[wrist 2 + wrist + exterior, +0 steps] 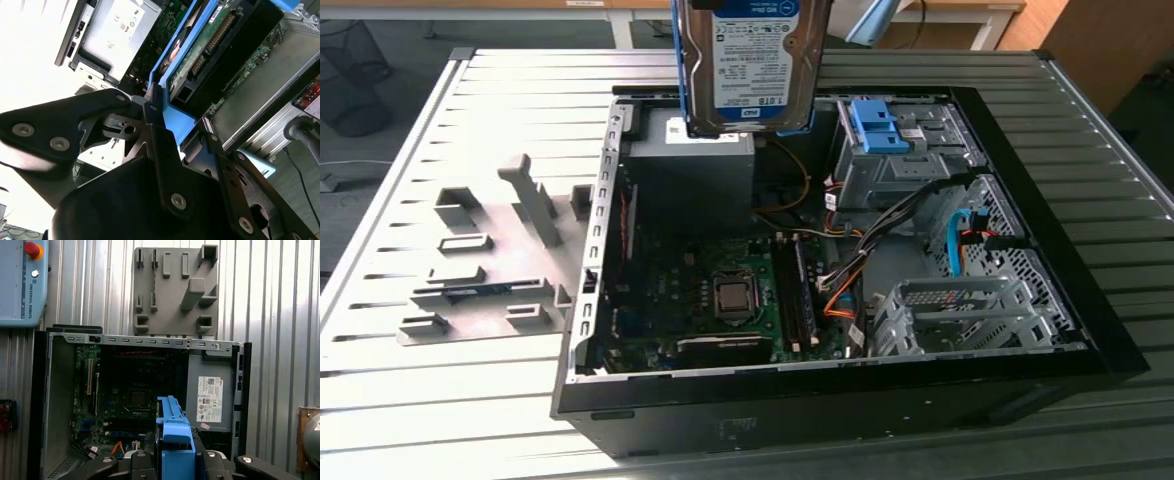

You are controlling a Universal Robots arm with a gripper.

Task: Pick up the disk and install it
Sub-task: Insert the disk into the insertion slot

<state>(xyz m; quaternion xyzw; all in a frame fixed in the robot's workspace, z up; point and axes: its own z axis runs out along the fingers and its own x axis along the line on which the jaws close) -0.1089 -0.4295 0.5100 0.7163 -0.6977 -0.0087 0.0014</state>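
The disk (pixel 754 65), a flat silver-grey hard drive with a blue-and-white label and blue plastic carrier rails, hangs upright in the air above one end of the open black metal computer case (pixel 1067 330). In the second wrist view the black gripper (pixel 180 117) is clamped on the disk's blue rail, with a finger (pixel 152 107) pressed against its side. Inside the case, at the end under the disk, sit a large grey power-supply box (pixel 694 165) and a bare blue plastic bracket (pixel 878 125). A grey slotted fixture plate (pixel 494 270) lies on the ribbed metal table (pixel 400 400) beside the case.
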